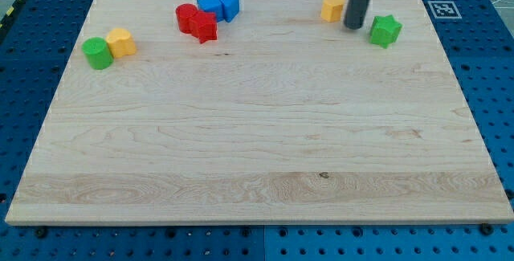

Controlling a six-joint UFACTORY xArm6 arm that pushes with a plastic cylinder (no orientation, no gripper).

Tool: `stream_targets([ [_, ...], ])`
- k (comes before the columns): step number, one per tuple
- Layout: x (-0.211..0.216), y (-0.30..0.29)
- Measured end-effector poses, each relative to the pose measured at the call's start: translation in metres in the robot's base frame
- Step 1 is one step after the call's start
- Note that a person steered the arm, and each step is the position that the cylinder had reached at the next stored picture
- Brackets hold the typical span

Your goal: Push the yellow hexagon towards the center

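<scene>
A yellow block [332,7] that looks like a hexagon sits near the view's top edge, right of the middle. My tip [353,26] rests on the board just right of it and slightly below, very close; I cannot tell if they touch. A green star [385,30] lies just right of the tip. A second yellow block [121,42], its shape unclear, sits at the upper left against a green cylinder [97,53].
A red round block [187,16] and a red star [204,27] touch at the upper left of middle, with two blue blocks [219,6] right behind them. The wooden board [257,148] lies on a blue pegboard. A printed marker [443,8] sits at the board's top right corner.
</scene>
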State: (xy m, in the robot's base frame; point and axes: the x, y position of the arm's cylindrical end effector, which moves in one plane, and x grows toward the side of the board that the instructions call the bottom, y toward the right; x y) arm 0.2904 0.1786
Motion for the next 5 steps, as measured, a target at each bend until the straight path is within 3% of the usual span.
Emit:
stream_targets([
  [1,-0.029,0.024],
  [2,-0.057,0.007],
  [5,-0.064,-0.043],
])
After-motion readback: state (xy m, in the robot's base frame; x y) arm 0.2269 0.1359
